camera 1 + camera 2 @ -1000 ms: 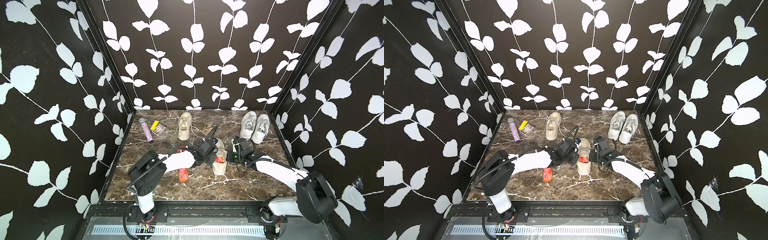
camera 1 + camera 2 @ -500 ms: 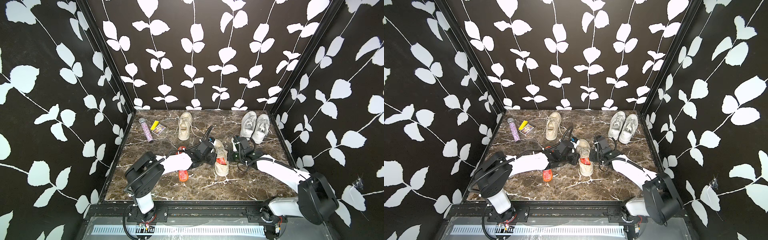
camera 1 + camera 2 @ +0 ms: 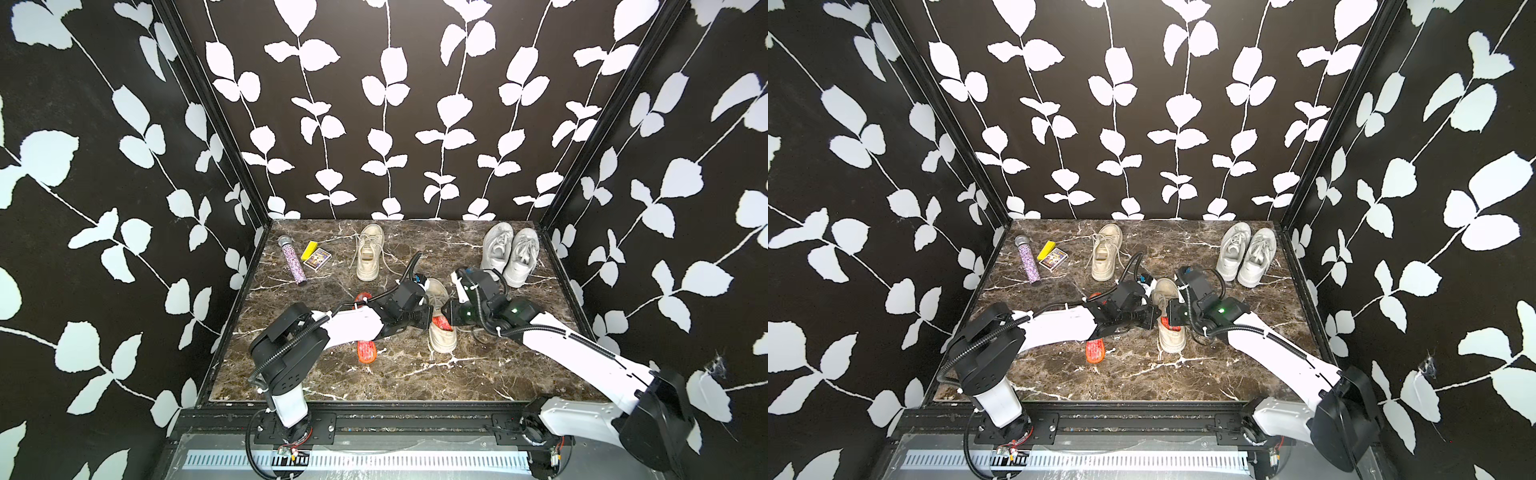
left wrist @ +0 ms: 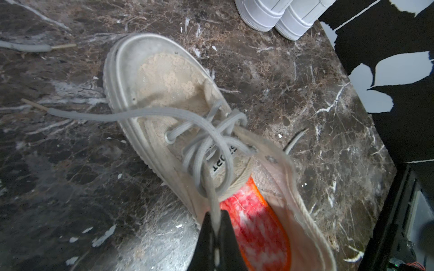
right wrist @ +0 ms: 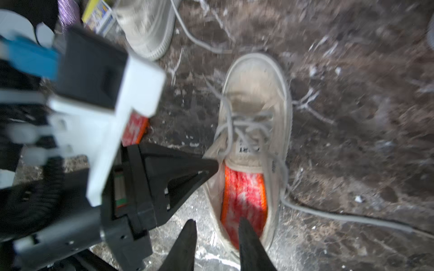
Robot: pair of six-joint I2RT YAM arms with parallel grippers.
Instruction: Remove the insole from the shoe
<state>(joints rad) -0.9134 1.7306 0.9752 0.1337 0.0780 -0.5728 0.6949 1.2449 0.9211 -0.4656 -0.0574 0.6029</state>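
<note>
A beige lace-up shoe point(image 3: 440, 328) lies mid-table with a red-and-orange insole point(image 4: 256, 230) inside it, also visible in the right wrist view point(image 5: 244, 197). My left gripper point(image 4: 217, 217) is shut on one of the shoe's grey laces, right at the near side wall by the opening. From the other side, my right gripper point(image 5: 217, 225) is open at the heel end. One of its fingers point(image 5: 249, 241) is over the insole inside the shoe. The other stays outside above the table. In both top views the two grippers point(image 3: 428, 318) point(image 3: 1169, 311) meet at the shoe's opening.
A second red insole point(image 3: 366, 351) lies on the marble table point(image 3: 415, 374), partly under my left arm. A matching beige shoe point(image 3: 369, 257) stands at the back, a white sneaker pair point(image 3: 509, 255) back right. A glittery purple tube point(image 3: 293, 264) and a yellow card box point(image 3: 316, 257) lie back left.
My right gripper's jaws have parted from shut to open at the shoe's heel. The left gripper keeps its hold, and the shoe has barely shifted.
</note>
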